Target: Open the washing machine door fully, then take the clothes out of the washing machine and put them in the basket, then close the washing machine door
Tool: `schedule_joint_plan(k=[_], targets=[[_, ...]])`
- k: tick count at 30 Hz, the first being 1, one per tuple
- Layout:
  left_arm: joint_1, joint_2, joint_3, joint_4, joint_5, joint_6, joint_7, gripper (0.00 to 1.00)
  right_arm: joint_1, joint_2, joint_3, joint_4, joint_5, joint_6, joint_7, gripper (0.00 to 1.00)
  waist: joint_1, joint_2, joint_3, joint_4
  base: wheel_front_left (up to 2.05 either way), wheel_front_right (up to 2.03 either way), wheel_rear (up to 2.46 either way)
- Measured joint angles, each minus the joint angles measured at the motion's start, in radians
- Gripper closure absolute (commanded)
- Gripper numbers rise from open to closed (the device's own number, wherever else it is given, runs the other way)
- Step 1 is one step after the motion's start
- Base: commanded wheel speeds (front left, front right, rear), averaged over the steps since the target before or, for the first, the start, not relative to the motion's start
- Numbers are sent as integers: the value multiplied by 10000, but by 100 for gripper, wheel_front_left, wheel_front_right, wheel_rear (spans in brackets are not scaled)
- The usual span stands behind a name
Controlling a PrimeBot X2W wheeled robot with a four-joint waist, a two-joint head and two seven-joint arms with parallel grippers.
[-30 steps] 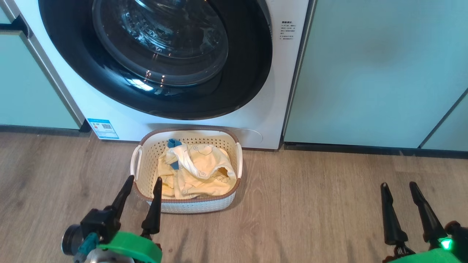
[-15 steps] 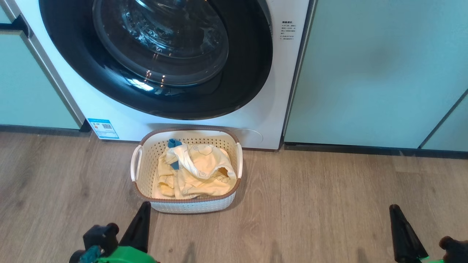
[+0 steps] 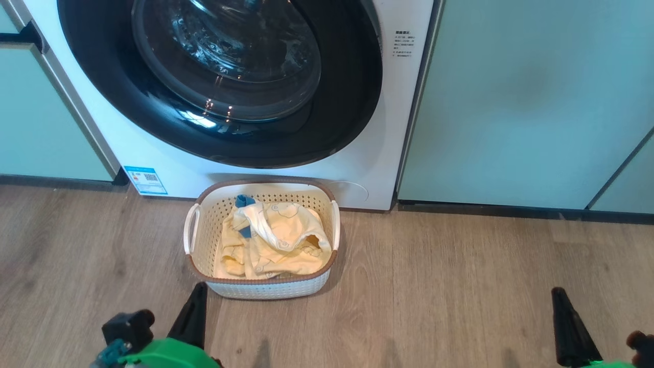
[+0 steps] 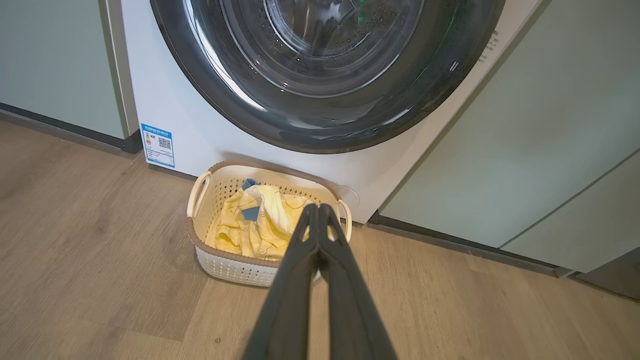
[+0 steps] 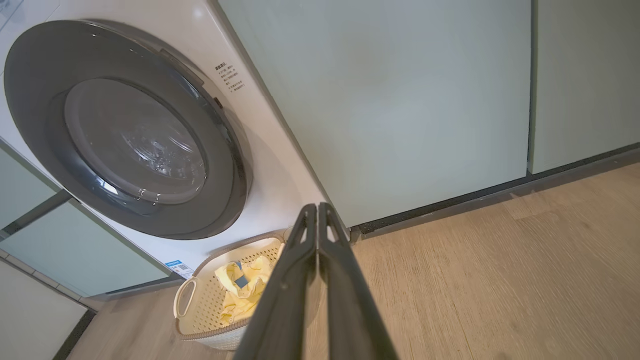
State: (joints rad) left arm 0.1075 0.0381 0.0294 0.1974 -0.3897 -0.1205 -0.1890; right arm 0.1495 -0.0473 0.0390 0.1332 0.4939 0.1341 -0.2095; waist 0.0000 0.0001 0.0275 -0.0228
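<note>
Left gripper (image 4: 318,210) and right gripper (image 5: 317,207) are clenched shut, empty. The basket (image 3: 265,290) of clothes (image 3: 278,245) sits just ahead of the left fingertips (image 3: 195,306); drifting forward could shove it.

The washing machine door (image 3: 219,76) (upper part) is cut off.

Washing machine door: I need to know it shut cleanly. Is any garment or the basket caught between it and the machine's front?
Nothing visible is. The washing machine door sits flush on the washing machine, with no cloth at its rim. The clothes lie inside the basket, on the floor below the door.
</note>
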Motion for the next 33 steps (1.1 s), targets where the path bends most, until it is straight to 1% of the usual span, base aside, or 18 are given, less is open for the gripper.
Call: schedule_joint_plan(k=[27, 33], targets=[[-380, 4, 61, 155, -3273, 0, 794, 100, -569, -61, -238, 374, 3156, -2, 711, 100, 0, 0, -66, 62, 0, 0, 0], [-550, 4, 81, 196, -3841, -2, 936, 100, -593, -75, -318, 445, 3703, -2, 867, 100, 0, 0, -77, 72, 0, 0, 0]])
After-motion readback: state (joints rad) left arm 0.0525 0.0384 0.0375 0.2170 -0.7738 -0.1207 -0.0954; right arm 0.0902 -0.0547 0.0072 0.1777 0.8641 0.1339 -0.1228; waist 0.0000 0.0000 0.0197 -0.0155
